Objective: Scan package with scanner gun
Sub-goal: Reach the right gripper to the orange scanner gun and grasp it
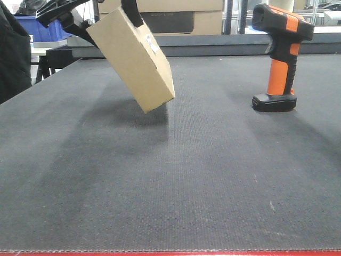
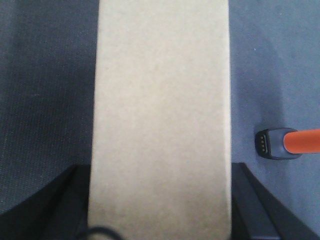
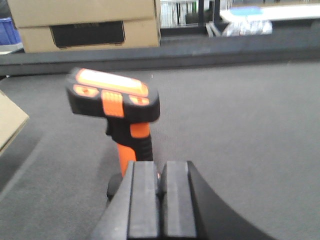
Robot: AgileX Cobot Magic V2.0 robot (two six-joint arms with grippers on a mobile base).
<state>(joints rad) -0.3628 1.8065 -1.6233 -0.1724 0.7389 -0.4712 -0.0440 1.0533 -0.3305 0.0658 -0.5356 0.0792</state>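
The package (image 1: 133, 58), a plain tan cardboard box with a small white label (image 1: 153, 44), hangs tilted above the dark mat at upper left, its low corner off the surface. My left gripper (image 1: 109, 26) is shut on its upper end. In the left wrist view the package (image 2: 160, 120) fills the middle, with black fingers (image 2: 250, 205) on either side. The scanner gun (image 1: 282, 58) stands upright on its flat base at the right, untouched. My right gripper (image 3: 161, 200) is shut and empty, just in front of the scanner gun (image 3: 117, 100).
Larger cardboard boxes with a dark panel (image 1: 170, 18) stand behind the table's raised back rim (image 1: 240, 45). A blue bin (image 1: 40, 26) sits far left beside a dark shape (image 1: 13, 53). The mat (image 1: 170, 176) stretches to a red front edge.
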